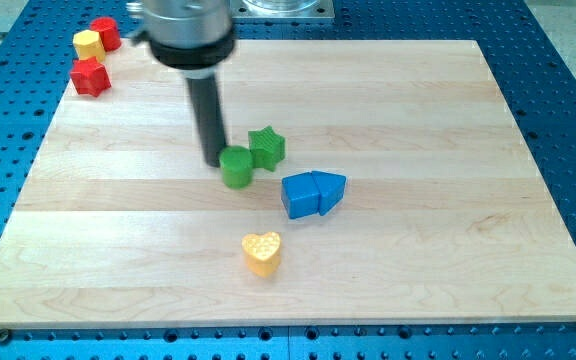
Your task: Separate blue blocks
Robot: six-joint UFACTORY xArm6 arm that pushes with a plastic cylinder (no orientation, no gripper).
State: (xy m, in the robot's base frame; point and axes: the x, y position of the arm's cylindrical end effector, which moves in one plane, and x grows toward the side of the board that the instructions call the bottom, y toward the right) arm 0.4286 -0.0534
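Two blue blocks touch each other near the board's middle: a blue cube [299, 195] on the left and a blue wedge-like block [332, 190] on its right. My tip [214, 162] is up and to the left of them, right beside a green cylinder [236, 167], which lies between the tip and the blue pair. A green star [266, 147] sits just right of the cylinder, above the blue cube.
A yellow heart [262, 253] lies below the blue blocks. In the top left corner of the wooden board [468, 150] sit a red block [105, 33], a yellow block [88, 44] and a red star-like block [90, 76].
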